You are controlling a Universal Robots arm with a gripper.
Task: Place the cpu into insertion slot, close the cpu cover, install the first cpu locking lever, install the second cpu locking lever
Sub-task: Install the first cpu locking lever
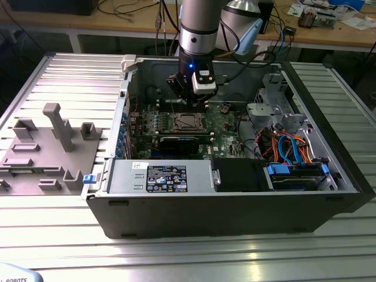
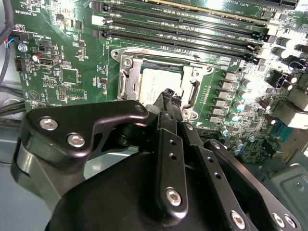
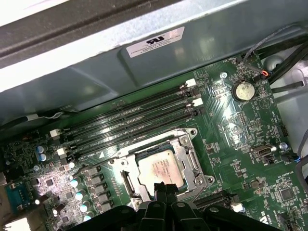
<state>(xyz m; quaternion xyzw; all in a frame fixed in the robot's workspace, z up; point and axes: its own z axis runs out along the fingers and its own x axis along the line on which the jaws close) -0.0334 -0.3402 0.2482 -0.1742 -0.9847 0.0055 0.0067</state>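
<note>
The cpu (image 3: 161,168) (image 2: 156,79) lies flat in the insertion slot (image 1: 187,121) on the green board. The cpu cover (image 3: 191,155) (image 2: 126,72), a silvery frame, lies down around the chip. A thin locking lever (image 3: 144,143) (image 2: 144,49) runs along the socket edge beside the memory slots. A second wire lever (image 3: 201,191) slants off the socket's opposite corner. My gripper (image 2: 168,94) (image 3: 166,186) (image 1: 191,101) hangs just above the socket's edge. Its black fingers are pressed together, shut, with nothing between them.
Long black memory slots (image 3: 130,120) run beside the socket. Capacitors (image 3: 79,190) stand on one side. The open case has a power supply (image 1: 161,176) at the front, blue and orange cables (image 1: 291,150) on the exterior view's right, and a grey fixture (image 1: 53,147) outside.
</note>
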